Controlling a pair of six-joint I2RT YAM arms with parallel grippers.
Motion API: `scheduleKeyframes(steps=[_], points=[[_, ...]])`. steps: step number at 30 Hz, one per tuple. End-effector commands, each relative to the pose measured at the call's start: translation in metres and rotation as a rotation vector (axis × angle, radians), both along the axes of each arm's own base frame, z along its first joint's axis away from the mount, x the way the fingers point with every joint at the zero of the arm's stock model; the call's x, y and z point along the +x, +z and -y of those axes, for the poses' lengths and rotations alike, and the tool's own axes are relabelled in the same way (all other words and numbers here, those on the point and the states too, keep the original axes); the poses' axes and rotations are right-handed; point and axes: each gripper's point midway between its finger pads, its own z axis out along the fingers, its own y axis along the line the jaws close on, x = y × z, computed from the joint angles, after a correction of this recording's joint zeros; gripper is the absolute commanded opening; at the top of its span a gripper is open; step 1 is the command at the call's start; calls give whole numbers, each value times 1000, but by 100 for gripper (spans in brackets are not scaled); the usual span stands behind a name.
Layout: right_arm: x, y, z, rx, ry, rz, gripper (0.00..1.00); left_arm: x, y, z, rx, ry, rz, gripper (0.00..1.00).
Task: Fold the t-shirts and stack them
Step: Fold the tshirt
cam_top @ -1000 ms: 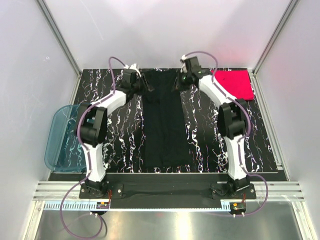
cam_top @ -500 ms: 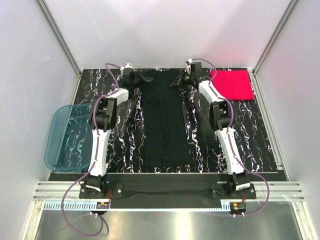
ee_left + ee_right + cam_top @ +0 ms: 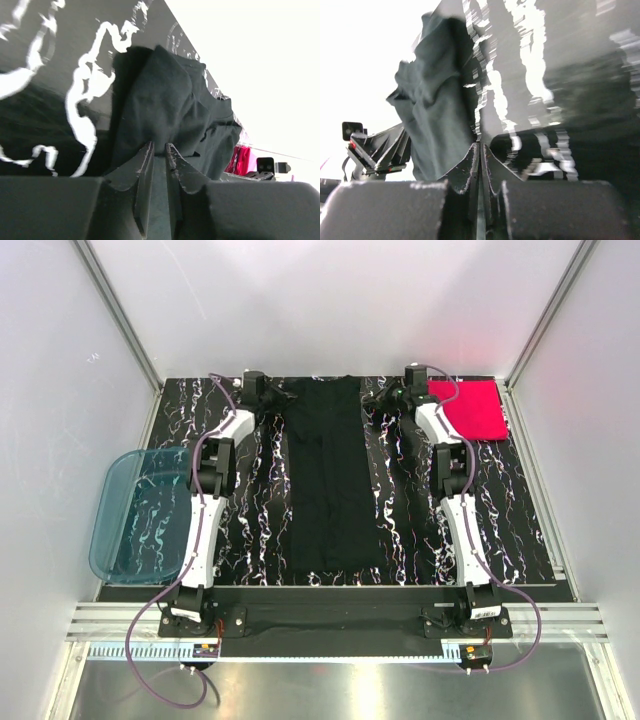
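Black marbled table [image 3: 250,540], white walls [image 3: 320,310]; left gripper [image 3: 159,146] slightly open over the black t-shirt [image 3: 325,480]; right gripper [image 3: 480,145] clenched beside it.

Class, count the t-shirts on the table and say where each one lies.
2. The black t-shirt lies lengthwise down the middle of the table; the pink-red t-shirt sits folded at the far right corner. Others could hide beneath them.

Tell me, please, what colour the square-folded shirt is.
The square-folded shirt is bright pink-red, clearest in the top external view.
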Motion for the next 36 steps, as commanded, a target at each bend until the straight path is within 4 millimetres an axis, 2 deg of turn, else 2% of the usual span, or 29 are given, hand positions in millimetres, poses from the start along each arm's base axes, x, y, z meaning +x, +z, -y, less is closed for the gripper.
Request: scheduleKeyframes(steps=[1,2,3,6,7,8,9,10,11,12,13,15,16,17,18,19,20,21,22,23,24,25,26,28,29,30,31,33,36], points=[[4,23,-2,26,1,27,9,7,24,-3,-3,-3,33,25],[1,25,-4,23,20,23,9,8,35,-1,2,-17,57,29],[-1,32,-6,30,41,27,9,8,59,2,-3,-36,101,42],[-13,57,-6,-2,105,44,12,0,96,6,15,-94,150,56],[-24,70,-3,-44,135,43,15,-4,126,6,18,-103,186,59],[-30,77,0,-71,144,34,17,-8,142,7,40,-123,215,65],[-36,81,5,-110,138,23,19,-17,145,9,54,-141,200,70],[-53,96,10,-150,162,7,24,-27,182,8,66,-149,247,72],[-63,102,13,-177,167,-7,27,-37,189,8,99,-172,252,73],[-72,108,18,-200,172,-22,31,-50,180,9,117,-195,216,73],[-96,117,24,-239,188,-62,34,-65,216,7,143,-202,261,73],[-118,120,33,-282,185,-109,39,-93,213,4,241,-238,228,73],[-143,127,37,-299,199,-134,42,-113,186,0,267,-256,150,72],[-156,128,37,-309,210,-143,48,-135,211,-2,281,-266,178,71],[-169,127,39,-317,222,-155,50,-154,204,0,287,-288,139,70],[-198,125,41,-335,252,-175,53,-182,163,-3,298,-315,36,69],[-213,123,42,-342,272,-185,55,-203,159,-3,326,-340,22,68],[-232,139,41,-349,301,-146,59,-229,165,0,348,-357,29,68],[-262,116,42,-358,334,-218,60,-261,134,-1,365,-390,-52,68],[-277,112,44,-364,345,-229,62,-284,121,-1,377,-417,-88,68],[-295,128,43,-352,359,-192,66,-309,131,6,377,-440,-66,68],[-323,107,43,-339,386,-251,67,-327,122,6,377,-453,-91,69],[-339,105,39,-322,410,-259,68,-359,88,2,373,-467,-187,69],[-384,97,34,-295,471,-298,69,-395,86,7,361,-487,-187,70],[-397,93,32,-294,488,-305,69,-408,82,9,340,-476,-204,70],[-415,98,24,-281,522,-284,69,-433,61,8,344,-495,-257,70],[-436,83,25,-280,539,-329,68,-441,68,8,321,-476,-242,70],[-457,84,25,-258,540,-325,68,-462,53,6,322,-470,-282,71],[-490,62,26,-210,533,-397,66,-486,44,10,283,-455,-337,69]])
